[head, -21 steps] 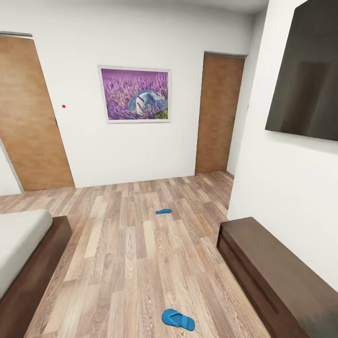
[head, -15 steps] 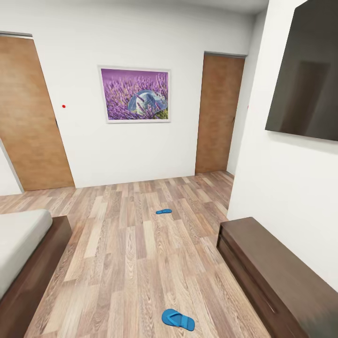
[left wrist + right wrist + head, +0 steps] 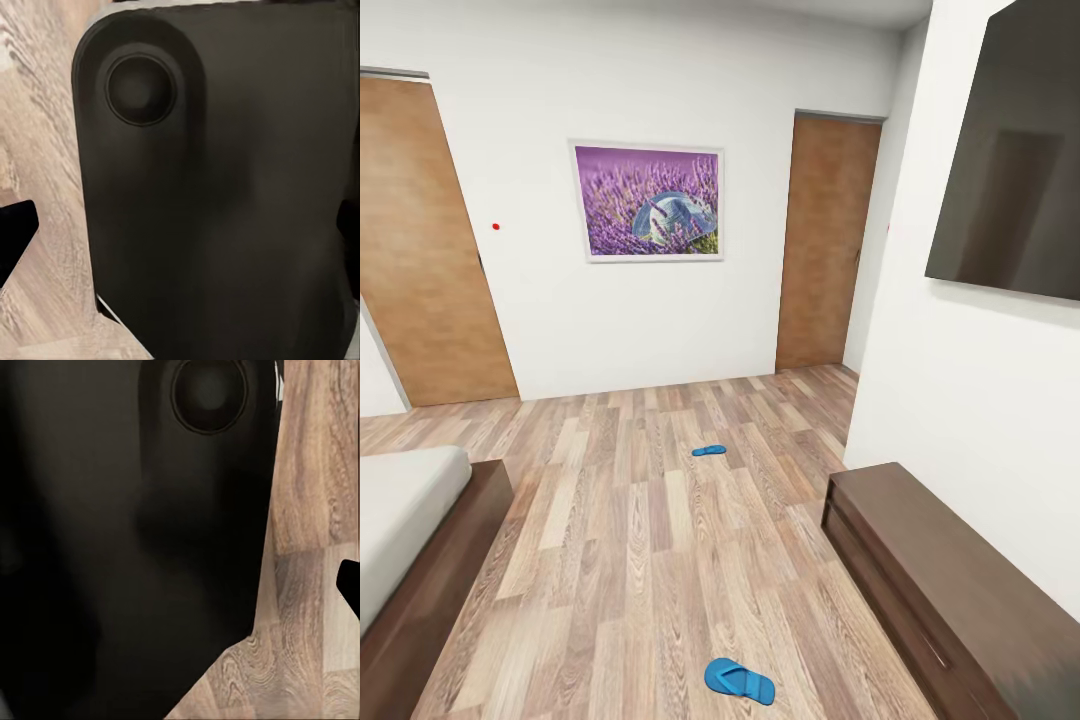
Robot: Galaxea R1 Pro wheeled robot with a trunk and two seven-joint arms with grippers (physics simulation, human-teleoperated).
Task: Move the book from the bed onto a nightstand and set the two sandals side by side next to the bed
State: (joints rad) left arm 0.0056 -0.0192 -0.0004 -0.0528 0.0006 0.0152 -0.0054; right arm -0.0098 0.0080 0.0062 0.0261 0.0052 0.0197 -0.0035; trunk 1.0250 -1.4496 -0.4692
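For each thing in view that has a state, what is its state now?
Near sandal: flat on the floor, strap up.
Far sandal: on the floor, apart from the near one.
Left door: closed.
Right door: closed.
Wall screen: dark.
Bed: mattress corner bare.

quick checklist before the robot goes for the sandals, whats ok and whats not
1. Near sandal located, flat on the floor: ok.
2. Far sandal located, further toward the back wall: ok.
3. Sandals side by side next to the bed: not ok, they lie well apart in the open floor.
4. Path between bed and long low cabinet to the near sandal: ok.
5. Grippers open and ready: cannot tell.
6. Book location: cannot tell.
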